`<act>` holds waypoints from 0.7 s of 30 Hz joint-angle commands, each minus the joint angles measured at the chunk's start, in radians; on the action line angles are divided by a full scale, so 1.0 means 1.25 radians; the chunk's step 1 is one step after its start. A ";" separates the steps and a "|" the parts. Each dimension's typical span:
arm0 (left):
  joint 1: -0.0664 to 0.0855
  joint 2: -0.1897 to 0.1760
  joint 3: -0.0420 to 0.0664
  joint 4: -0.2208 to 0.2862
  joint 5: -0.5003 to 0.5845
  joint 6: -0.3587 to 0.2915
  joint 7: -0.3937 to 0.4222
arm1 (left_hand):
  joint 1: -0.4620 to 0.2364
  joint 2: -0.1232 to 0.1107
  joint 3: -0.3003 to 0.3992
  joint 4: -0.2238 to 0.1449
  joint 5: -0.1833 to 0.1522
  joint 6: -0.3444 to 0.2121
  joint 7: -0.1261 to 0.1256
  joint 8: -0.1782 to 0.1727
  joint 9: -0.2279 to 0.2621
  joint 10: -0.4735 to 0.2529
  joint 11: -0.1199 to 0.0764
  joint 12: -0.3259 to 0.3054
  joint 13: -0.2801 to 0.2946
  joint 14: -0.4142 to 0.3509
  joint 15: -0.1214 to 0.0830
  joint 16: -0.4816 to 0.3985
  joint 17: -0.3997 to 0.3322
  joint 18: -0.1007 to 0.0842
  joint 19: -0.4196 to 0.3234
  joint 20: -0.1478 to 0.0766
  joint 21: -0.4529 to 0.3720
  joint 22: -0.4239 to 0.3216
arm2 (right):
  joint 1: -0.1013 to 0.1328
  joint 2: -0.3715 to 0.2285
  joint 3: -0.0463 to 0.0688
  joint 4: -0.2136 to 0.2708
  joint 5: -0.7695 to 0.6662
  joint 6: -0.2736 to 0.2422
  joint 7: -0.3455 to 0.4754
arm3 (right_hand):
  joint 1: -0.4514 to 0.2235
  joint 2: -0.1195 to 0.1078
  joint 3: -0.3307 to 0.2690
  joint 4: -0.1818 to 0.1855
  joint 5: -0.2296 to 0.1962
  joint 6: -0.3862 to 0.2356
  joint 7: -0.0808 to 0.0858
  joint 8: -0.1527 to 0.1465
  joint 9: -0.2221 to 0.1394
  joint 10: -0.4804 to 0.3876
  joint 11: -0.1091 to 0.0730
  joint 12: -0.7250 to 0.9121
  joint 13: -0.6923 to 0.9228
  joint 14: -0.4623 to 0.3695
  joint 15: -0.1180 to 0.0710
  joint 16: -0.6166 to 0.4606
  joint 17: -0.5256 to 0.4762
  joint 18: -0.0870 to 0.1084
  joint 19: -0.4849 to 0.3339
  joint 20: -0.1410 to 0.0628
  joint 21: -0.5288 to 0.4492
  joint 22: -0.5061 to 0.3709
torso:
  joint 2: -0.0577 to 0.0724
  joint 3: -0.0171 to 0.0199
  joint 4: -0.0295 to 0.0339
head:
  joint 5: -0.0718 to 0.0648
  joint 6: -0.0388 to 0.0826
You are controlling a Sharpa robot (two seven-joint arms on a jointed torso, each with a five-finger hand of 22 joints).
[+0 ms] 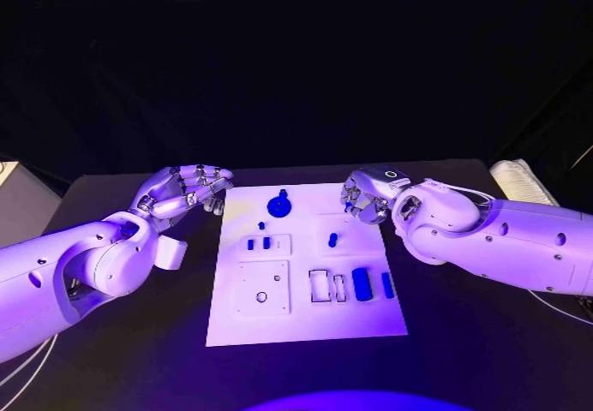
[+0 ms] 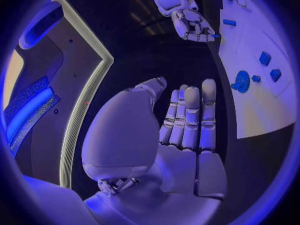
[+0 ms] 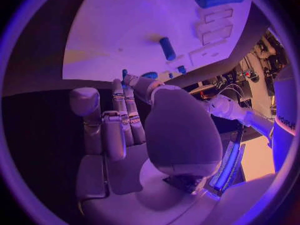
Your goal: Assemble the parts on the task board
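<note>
The board (image 1: 309, 295) lies between our left hand (image 1: 185, 190) and right hand (image 1: 371, 195), the left empty, the right holding a small blue part, blue parts (image 1: 361, 283) on it.

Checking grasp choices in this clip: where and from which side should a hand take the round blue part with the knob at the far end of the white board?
Probably by the raised knob on the round blue part, fingers coming from above. Its disc looks to lie flat on the white board, leaving little edge to pinch. The left hand and the right hand flank it, only the left holding nothing.
</note>
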 commanded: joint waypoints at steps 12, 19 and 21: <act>-0.001 0.003 0.000 0.009 0.014 -0.012 0.000 | 0.006 -0.003 -0.003 0.003 0.004 -0.006 0.002 -0.004 -0.001 -0.003 0.005 -0.004 -0.001 -0.001 0.005 0.003 -0.001 0.009 0.004 0.001 0.002 -0.001 | -0.023 0.018 0.001 0.140 0.051 -0.026 0.047 | -0.016 -0.002 0.001 -0.003 -0.006 0.000 0.004 0.004 0.005 0.011 -0.008 -0.002 -0.001 0.056 -0.001 0.002 0.081 -0.015 -0.008 0.002 0.000 -0.003 | 0.000 -0.0002 -0.0032 | 0.041 -0.003; -0.002 0.012 0.000 0.012 0.018 -0.015 -0.002 | 0.006 -0.004 -0.003 0.003 0.004 -0.006 0.002 -0.004 -0.001 -0.004 0.005 -0.004 -0.001 -0.001 0.005 0.003 -0.002 0.009 0.004 0.002 0.002 -0.001 | -0.044 0.070 -0.002 0.129 0.027 -0.003 0.065 | -0.017 -0.003 0.000 -0.003 -0.006 0.000 0.004 0.004 0.005 0.012 -0.008 -0.002 -0.001 0.056 -0.001 0.002 0.082 -0.015 -0.009 0.002 -0.001 -0.004 | -0.002 -0.0017 0.0004 | 0.069 -0.006; -0.002 0.015 0.000 0.013 0.019 -0.016 -0.003 | 0.006 -0.004 -0.003 0.003 0.004 -0.006 0.002 -0.004 -0.001 -0.004 0.005 -0.004 -0.001 -0.001 0.005 0.003 -0.002 0.009 0.004 0.002 0.002 -0.001 | -0.053 0.085 -0.003 0.120 0.020 0.004 0.067 | -0.018 -0.003 -0.001 -0.004 -0.006 0.000 0.004 0.005 0.006 0.013 -0.009 -0.001 0.000 0.056 -0.001 0.002 0.082 -0.015 -0.009 0.002 -0.001 -0.003 | -0.001 -0.0012 0.0014 | 0.077 -0.008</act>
